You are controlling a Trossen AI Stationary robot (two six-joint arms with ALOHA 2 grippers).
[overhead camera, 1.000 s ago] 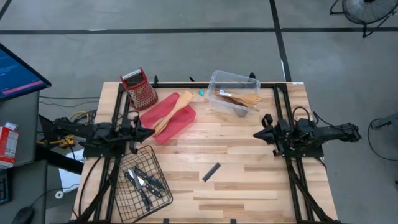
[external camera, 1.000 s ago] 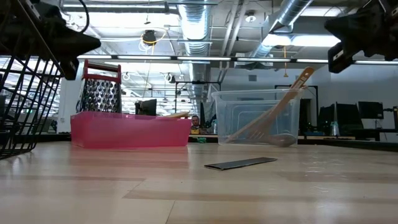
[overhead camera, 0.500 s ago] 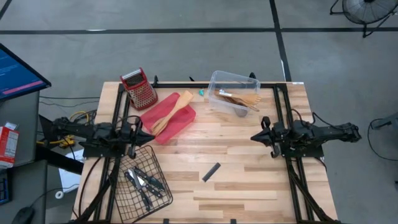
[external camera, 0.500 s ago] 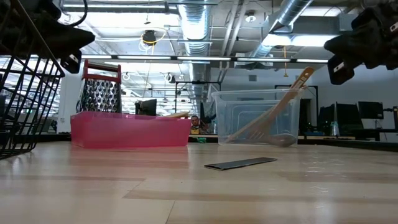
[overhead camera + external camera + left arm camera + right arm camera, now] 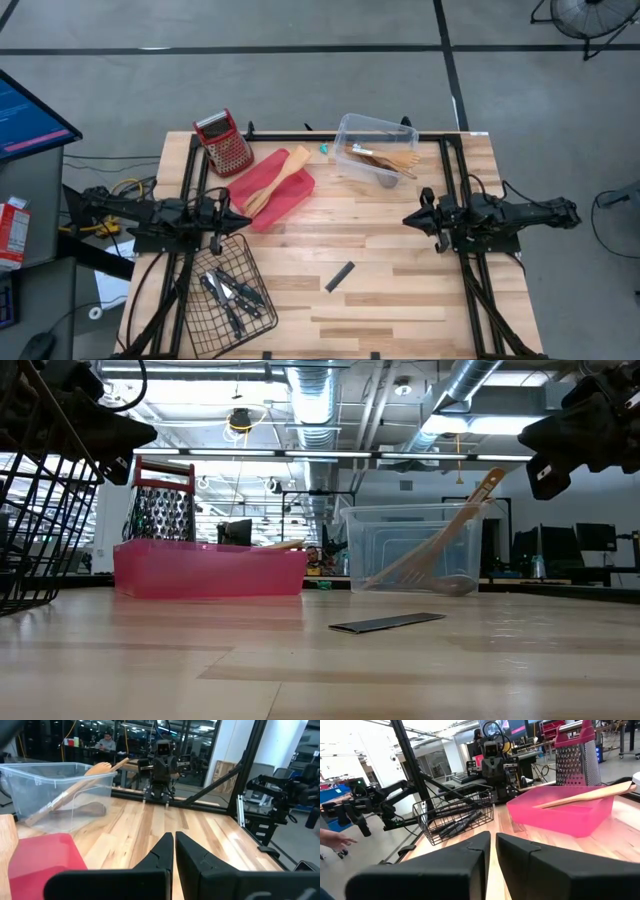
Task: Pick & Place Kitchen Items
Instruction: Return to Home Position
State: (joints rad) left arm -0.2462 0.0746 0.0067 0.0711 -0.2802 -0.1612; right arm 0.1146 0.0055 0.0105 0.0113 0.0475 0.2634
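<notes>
Several black-handled knives (image 5: 232, 292) lie in a black wire basket (image 5: 200, 318) at the near left. A wooden spatula (image 5: 278, 178) rests across the red tray (image 5: 295, 200). More wooden utensils (image 5: 385, 160) lean inside a clear tub (image 5: 372, 125) at the far side. One dark flat knife-like item (image 5: 340, 276) lies on the bare table. My left gripper (image 5: 245, 213) is shut and empty, level, between tray and basket. My right gripper (image 5: 405, 217) points level toward the table's middle, its fingertips (image 5: 493, 837) a narrow gap apart, holding nothing.
A red-topped metal grater (image 5: 223, 142) stands at the far left beside the tray. Black frame rails run along the table's left and right sides. Bare wood lies between the two grippers and near the front edge. People and other robot stations show in the room beyond.
My right gripper has tipped down a little and its tip has dropped slightly. My left gripper has rolled a bit about its own axis while staying in place. No item on the table has moved.
</notes>
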